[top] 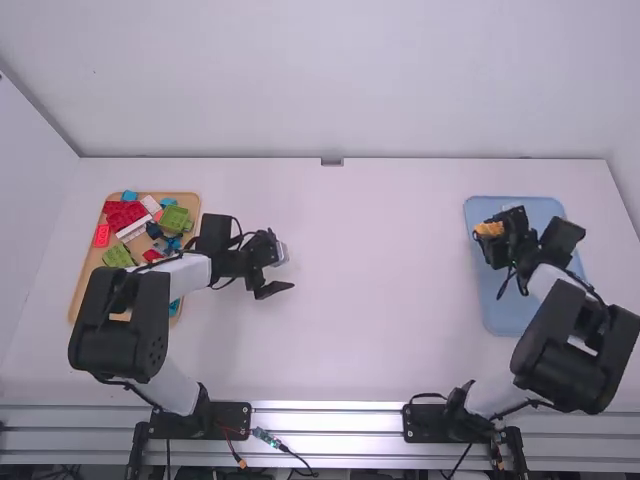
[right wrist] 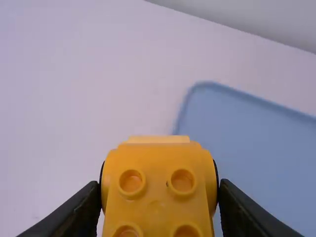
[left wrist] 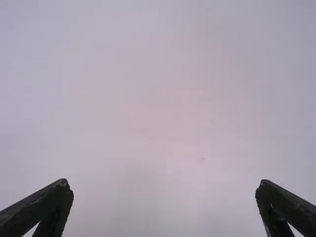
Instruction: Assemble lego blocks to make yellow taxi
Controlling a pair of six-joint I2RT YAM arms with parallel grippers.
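My left gripper (top: 282, 268) is spread wide, its two black fingertips standing well apart, with only the white tabletop (top: 350, 300) seen between them. I have it over the table just to the right of the wooden tray (top: 77, 290), on the side toward the middle.

My right gripper (top: 489, 234) is closed on a yellow-orange studded building block (right wrist: 158, 168), one finger pressed to each side of it. In my right wrist view, the studs face my camera, round and hollow in their centres, and a paler yellow strip (right wrist: 158, 139) shows along one end of the block. I have the block at the far left corner of the blue tray (top: 510, 312); I cannot tell how high above it the block is.

In the wooden tray lie loose blocks: red pieces (top: 124, 215) near the far end, a separate bright red block (top: 102, 235) by the left rim, a long white brick (top: 134, 228), a green piece (top: 175, 219) toward the far right and another green block (top: 118, 255) nearer me. A dark blue block (top: 154, 230) sits between the green ones, and a light blue block (top: 130, 196) is at the far rim
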